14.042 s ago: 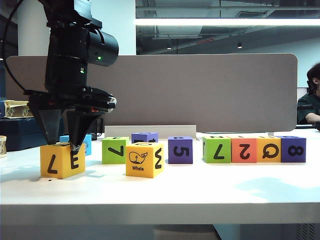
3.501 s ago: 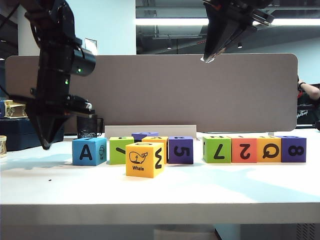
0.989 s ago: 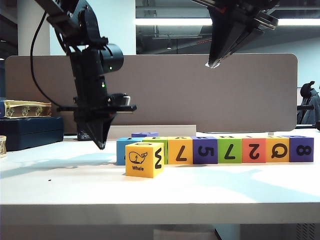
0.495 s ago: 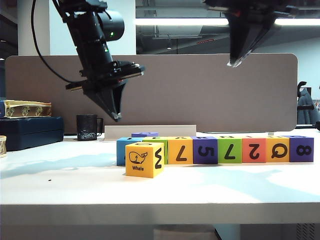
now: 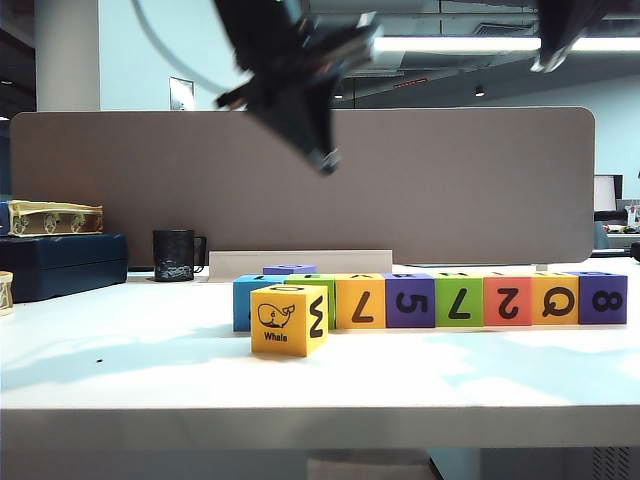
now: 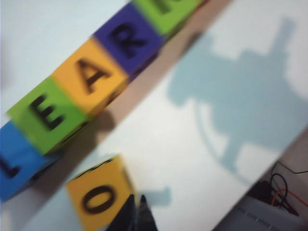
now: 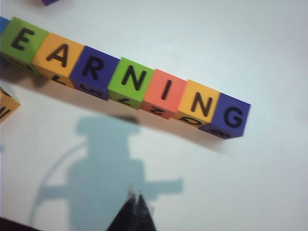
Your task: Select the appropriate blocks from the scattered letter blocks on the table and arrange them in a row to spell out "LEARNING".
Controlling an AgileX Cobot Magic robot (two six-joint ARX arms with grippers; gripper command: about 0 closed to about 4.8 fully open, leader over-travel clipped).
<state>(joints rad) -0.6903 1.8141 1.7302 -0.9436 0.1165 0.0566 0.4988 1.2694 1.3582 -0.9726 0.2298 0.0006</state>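
Both arms have risen clear, left gripper and right gripper shut and empty, above the row near the table's back edge; blocks look light, rigid, matte, best pinched across opposite side faces.

A: Left gripper in the exterior view is motion-blurred, arm cut by the top edge. The wrist view shows only its dark tips, pressed together.

B: Right gripper?

A: Only a blurred tip at the exterior's top edge, the rest out of frame. Its wrist view also gives just the tips, together.

B: The row?

A: The whale cube hides most of the blue block and green block (front faces unreadable). The left wrist view is smeared; the blue block is cropped there, its letter half visible. The purple cube behind the row shows only its top.
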